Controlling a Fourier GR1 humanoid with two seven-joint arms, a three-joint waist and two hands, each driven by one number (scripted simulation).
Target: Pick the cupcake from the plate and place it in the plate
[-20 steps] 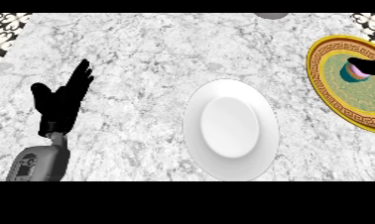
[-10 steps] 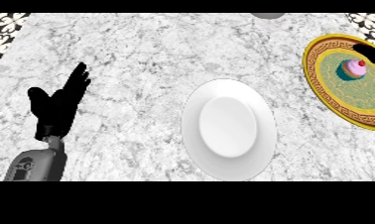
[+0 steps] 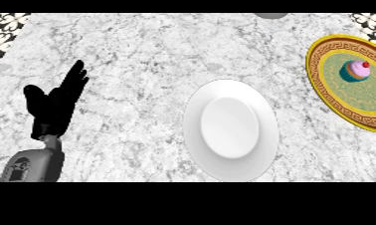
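two plates lay on the marble counter (image 3: 147,45); the cupcake (image 3: 355,70) stood upright on the gold-rimmed plate (image 3: 323,92) at the view's right edge, well apart from the white plate (image 3: 198,139) near the middle, which held nothing; no hand was near the cupcake, so by my judgement the cupcake had already been set down and the right hand had let go and withdrawn; the cupcake sat far to the right, partly toward the frame's border, and a hand coming in low could nudge the gold plate's rim or tip the small tall cake over before closing round it; a grasp on the soft pink top rather than the teal wrapper could also let it slip on the way to the white plate; the left hand (image 3: 53,107) showed at the view's left, its fingers straight and pointing up, thumb spread aside, holding nothing, resting above its grey forearm (image 3: 33,164); the right hand showed nowhere in the view.
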